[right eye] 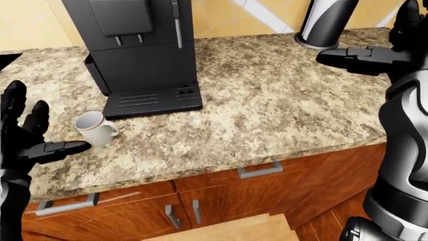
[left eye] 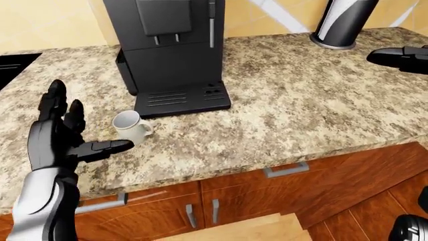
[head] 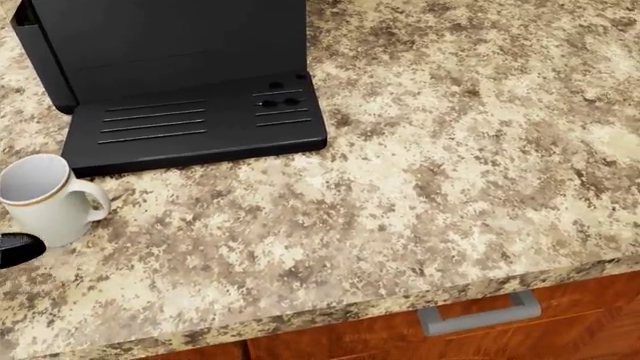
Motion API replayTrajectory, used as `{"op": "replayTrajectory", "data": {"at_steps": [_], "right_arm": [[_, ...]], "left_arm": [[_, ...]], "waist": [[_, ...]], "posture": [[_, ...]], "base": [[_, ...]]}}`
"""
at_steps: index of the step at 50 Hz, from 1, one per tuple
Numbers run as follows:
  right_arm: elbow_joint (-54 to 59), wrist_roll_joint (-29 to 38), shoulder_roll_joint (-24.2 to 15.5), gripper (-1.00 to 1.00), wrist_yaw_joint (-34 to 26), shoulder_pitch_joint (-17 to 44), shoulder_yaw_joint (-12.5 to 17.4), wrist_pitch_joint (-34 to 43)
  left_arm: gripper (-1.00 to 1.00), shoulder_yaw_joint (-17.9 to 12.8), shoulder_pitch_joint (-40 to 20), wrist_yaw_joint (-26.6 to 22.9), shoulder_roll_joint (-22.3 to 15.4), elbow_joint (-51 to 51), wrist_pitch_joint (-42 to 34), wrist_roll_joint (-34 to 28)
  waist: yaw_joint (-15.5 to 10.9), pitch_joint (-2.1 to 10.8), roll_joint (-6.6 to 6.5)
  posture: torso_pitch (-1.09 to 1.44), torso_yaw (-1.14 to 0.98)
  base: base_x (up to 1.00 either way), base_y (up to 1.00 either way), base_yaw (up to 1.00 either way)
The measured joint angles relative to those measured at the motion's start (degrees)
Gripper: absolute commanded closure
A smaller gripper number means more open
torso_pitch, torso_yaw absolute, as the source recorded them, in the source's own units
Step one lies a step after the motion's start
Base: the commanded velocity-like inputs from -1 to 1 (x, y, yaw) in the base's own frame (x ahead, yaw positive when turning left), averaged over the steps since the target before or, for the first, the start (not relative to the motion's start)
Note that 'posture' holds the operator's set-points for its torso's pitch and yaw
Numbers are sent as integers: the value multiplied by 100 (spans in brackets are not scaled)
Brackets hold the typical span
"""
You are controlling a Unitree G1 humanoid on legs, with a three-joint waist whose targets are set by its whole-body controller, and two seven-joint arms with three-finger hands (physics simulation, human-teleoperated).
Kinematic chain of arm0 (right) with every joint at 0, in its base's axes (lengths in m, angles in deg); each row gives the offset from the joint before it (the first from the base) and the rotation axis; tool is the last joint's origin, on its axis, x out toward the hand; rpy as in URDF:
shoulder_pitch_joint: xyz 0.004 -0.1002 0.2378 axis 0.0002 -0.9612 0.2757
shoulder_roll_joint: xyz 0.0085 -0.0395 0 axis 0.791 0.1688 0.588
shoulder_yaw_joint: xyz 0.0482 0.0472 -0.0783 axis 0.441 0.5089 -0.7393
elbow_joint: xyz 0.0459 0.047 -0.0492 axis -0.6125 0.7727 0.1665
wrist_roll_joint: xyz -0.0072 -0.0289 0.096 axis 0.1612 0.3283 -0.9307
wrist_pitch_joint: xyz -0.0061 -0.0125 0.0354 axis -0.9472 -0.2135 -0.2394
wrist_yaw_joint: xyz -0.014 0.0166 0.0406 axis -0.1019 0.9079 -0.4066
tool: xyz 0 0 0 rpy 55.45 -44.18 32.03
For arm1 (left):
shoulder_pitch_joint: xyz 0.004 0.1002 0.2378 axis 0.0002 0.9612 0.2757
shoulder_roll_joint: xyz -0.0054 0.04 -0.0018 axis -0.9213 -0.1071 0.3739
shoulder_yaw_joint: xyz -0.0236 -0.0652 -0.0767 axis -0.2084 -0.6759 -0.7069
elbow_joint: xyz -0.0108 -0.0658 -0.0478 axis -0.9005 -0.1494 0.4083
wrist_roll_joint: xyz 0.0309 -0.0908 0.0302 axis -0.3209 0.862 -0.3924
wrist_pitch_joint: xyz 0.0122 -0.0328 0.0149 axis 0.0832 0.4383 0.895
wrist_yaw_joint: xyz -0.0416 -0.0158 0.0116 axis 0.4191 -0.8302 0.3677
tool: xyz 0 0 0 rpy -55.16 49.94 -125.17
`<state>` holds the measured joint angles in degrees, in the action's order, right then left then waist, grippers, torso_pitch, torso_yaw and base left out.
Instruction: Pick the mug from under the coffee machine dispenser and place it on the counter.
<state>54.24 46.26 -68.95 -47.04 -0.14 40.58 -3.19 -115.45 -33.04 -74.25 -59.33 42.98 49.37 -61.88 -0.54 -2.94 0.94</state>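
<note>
A white mug [left eye: 132, 126] stands upright on the speckled granite counter [left eye: 301, 105], just below and left of the black coffee machine's [left eye: 170, 50] drip tray [head: 190, 127]. It also shows in the head view [head: 45, 199]. My left hand [left eye: 66, 133] is open, fingers spread, just left of the mug, with its thumb tip [left eye: 120, 146] close to the mug's base but not closed round it. My right hand [right eye: 365, 57] is open and empty, held above the counter at the right of the right-eye view.
A black and white cylinder [left eye: 342, 22] stands at the counter's top right by the yellow wall. Wooden cabinet doors with grey handles [left eye: 286, 170] run below the counter edge. A black sink or stove corner [left eye: 13, 63] shows at far left.
</note>
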Motion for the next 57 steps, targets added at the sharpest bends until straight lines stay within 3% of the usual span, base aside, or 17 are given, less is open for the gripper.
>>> {"op": "replayTrajectory", "data": {"at_steps": [13, 18, 29, 34, 57], "right_arm": [[11, 4, -20, -100, 4, 9, 18, -13], [26, 8, -10, -100, 6, 3, -4, -5], [9, 14, -21, -100, 8, 13, 6, 3], [21, 12, -34, -100, 5, 20, 18, 2], [67, -31, -131, -100, 27, 108, 21, 16]], "left_arm": [[-100, -573, -550, 116, -860, 860, -1155, 844], [-100, -950, -1019, 263, -1527, 807, -1499, 1238], [-100, -1401, -1457, 637, -2851, 548, -1407, 2096], [-100, -1453, -1486, 829, -3315, 447, -1326, 2504], [-100, -1729, -1516, 1220, -4922, -259, -532, 3475]], "waist": [[11, 2, -94], [24, -34, -89], [39, -74, -159], [42, -101, -191], [65, -167, -242]], "posture": [[0, 0], [0, 0], [0, 0], [0, 0], [0, 0]], "base": [[0, 0, 0], [0, 0, 0], [0, 0, 0], [0, 0, 0], [0, 0, 0]]}}
